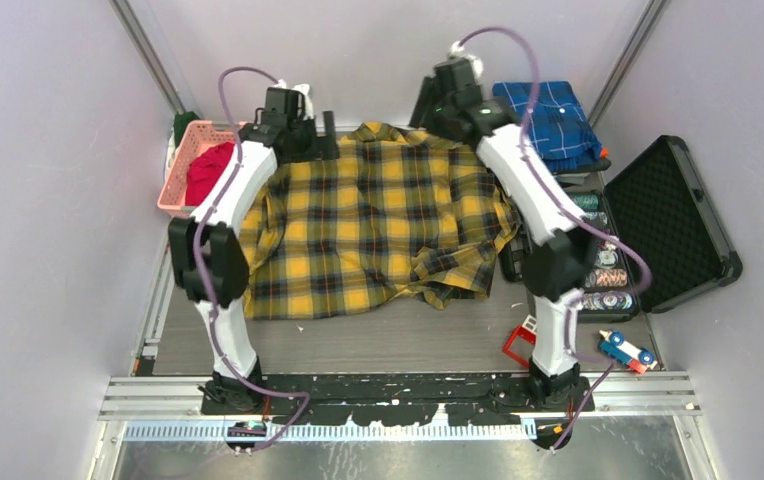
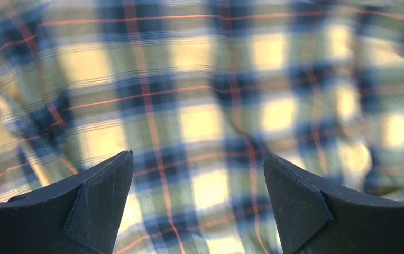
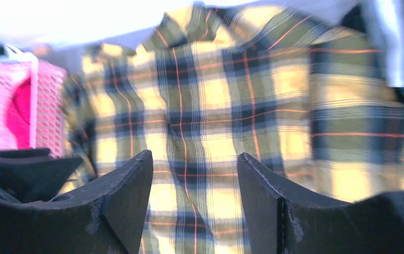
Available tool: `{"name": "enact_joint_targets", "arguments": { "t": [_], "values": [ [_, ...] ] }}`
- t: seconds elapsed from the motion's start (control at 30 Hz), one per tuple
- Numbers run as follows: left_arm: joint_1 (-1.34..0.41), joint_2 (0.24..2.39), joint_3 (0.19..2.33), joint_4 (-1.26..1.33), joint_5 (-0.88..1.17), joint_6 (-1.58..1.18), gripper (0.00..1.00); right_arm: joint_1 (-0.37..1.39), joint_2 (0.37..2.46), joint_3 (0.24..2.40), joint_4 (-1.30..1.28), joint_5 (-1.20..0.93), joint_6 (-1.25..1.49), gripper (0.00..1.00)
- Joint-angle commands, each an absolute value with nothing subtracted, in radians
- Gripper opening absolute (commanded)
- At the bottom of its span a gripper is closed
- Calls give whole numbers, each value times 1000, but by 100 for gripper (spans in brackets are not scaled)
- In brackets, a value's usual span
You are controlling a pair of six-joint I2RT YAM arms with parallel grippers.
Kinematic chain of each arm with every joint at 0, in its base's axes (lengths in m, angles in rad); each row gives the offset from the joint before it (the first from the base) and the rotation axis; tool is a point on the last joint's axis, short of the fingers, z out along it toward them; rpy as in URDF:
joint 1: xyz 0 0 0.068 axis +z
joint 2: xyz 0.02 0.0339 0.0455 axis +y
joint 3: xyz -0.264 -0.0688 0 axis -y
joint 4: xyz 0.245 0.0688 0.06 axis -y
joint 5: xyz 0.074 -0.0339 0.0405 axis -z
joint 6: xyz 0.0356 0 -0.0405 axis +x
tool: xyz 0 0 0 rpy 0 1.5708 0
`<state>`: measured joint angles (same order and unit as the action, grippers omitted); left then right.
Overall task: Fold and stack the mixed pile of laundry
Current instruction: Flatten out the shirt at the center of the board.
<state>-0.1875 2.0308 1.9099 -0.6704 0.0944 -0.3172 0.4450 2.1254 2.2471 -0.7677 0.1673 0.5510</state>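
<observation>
Two robot arms of the same build stand side by side. The left arm (image 1: 243, 185) and the right arm (image 1: 523, 180) are each made of smooth white tube-shaped links joined by bulky black joint housings, and each ends at the bottom in a black base (image 1: 230, 395). A thin purple cable (image 1: 248, 69) runs in loops along each arm. Seen close up, the left gripper (image 2: 198, 155) and the right gripper (image 3: 194, 153) have matte black, wedge-shaped fingers (image 2: 99, 201) with flat, faintly scuffed inner faces.

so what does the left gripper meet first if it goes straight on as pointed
Most likely the yellow plaid shirt, which fills the view beyond the left gripper; depth is unclear.
</observation>
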Motion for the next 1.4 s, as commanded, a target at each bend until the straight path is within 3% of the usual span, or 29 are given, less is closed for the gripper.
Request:
{"name": "enact_joint_targets", "arguments": {
  "t": [0.0, 0.17, 0.37, 0.73, 0.93, 0.97, 1.03, 1.07, 1.2, 1.37],
  "values": [
    [-383, 1750, 1687, -450, 182, -169, 95, 398, 1793, 2121, -896, 388, 549, 65],
    [-649, 1704, 1571, -390, 185, -76, 95, 393, 1512, 1905, -966, 499, 574, 65],
    [-925, 1852, 1625, -387, 168, -37, 95, 389, 1228, 1637, -990, 528, 619, 65],
    [-1126, 2154, 1897, -523, 51, 15, 91, 389, 995, 1514, -1134, 534, 652, 65],
    [-1217, 2192, 1886, -452, -327, 145, 58, 390, 968, 1506, -1154, 523, 659, 65],
    [-1235, 2187, 1872, -424, -374, 171, 44, 389, 967, 1505, -1151, 523, 660, 65],
    [-1256, 2179, 1861, -398, -432, 182, 5, 389, 966, 1503, -1151, 522, 660, 65],
    [-1262, 2173, 1857, -391, -441, 180, 0, 389, 967, 1501, -1151, 524, 662, 64],
    [-1267, 2091, 1824, -398, -401, 141, 0, 389, 972, 1505, -1152, 541, 662, 64],
    [-1262, 1810, 1671, -343, -264, 31, 0, 389, 988, 1586, -1165, 627, 656, 65]
  ]
}}
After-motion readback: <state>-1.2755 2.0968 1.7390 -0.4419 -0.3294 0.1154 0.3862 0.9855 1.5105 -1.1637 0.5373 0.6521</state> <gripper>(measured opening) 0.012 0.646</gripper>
